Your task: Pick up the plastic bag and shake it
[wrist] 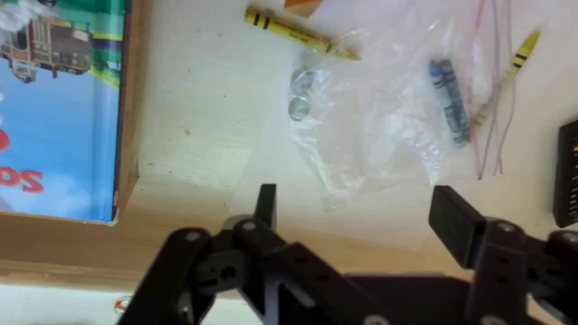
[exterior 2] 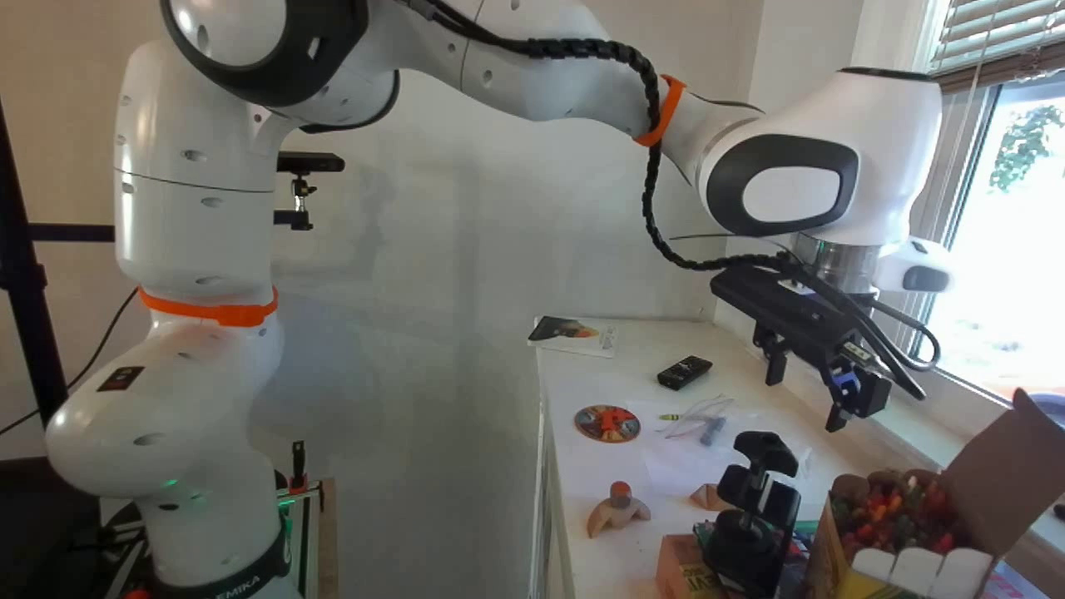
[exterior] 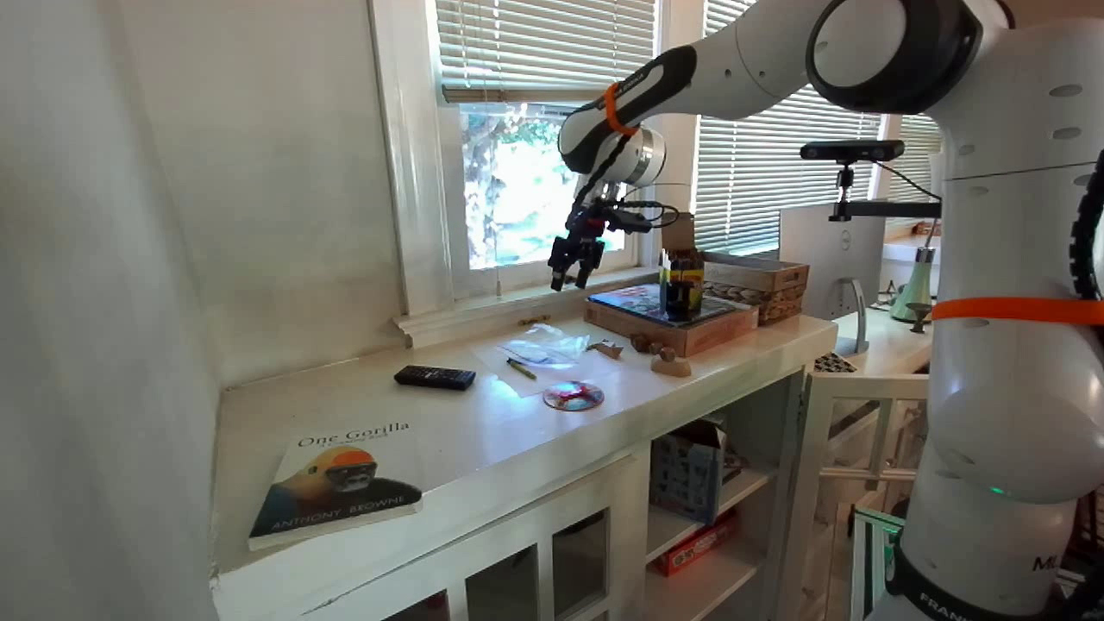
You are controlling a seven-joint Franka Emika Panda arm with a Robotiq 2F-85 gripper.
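A clear plastic bag (wrist: 361,131) lies crumpled on a white sheet of paper on the cabinet top; it also shows in an exterior view (exterior: 545,345). Blue crayons (wrist: 453,108) show through the film; I cannot tell if they are in or under it. Clear round pieces (wrist: 299,108) lie at its left edge. Thin strings (wrist: 494,90) are at its right. My gripper (wrist: 354,198) is open and empty. In both exterior views the gripper (exterior: 569,283) (exterior 2: 805,405) hangs well above the surface, on the window side of the bag.
A picture book (wrist: 63,149) on a box is at the wrist view's left. Yellow crayons (wrist: 298,36), a remote (exterior: 435,377) and a disc (exterior: 573,396) lie around the bag. A black holder (exterior 2: 753,516) and an open carton (exterior 2: 899,516) stand near the window (exterior: 539,190).
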